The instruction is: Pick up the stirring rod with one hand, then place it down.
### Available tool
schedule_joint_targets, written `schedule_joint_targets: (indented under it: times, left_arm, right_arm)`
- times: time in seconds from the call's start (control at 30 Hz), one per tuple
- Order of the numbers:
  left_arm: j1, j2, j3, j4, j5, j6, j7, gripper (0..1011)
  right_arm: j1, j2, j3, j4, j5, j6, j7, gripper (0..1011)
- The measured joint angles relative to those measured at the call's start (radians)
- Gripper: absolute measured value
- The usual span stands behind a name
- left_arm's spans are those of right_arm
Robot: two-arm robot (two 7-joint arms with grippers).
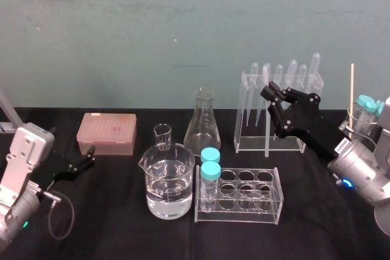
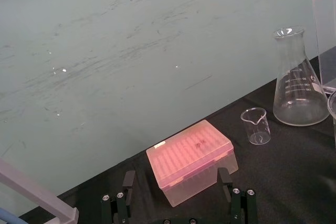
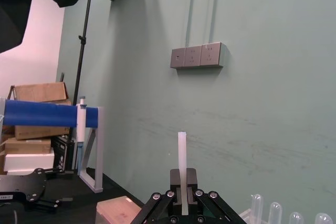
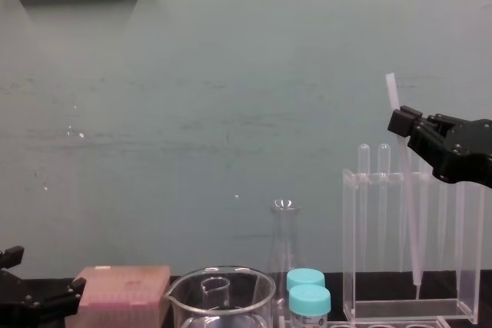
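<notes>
Right gripper [image 4: 401,122] high before rack [image 4: 383,179], fingers pinching near-upright rod [image 4: 406,190], open air above, left gripper [image 1: 87,158] low at worktop's [image 1: 109,217] left, fingers spread

You get soft, even room light. The stirring rod [image 3: 181,150] between the fingers of the right gripper [image 1: 271,91] glows pale. The beaker [image 1: 170,178] left of them carries small glints, and the wall [image 3: 252,119] beyond them is shadowed near its top.
</notes>
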Motion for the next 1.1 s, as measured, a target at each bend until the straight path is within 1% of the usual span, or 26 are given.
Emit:
schedule_joint_targets:
  times: [1.1]
  left_arm:
    - [0.0,0.0,0.0,0.0,0.0,0.0,0.0,1000]
  right_arm:
    - [-0.001,-0.001,0.003,-0.001,-0.001,0.003,0.002,57]
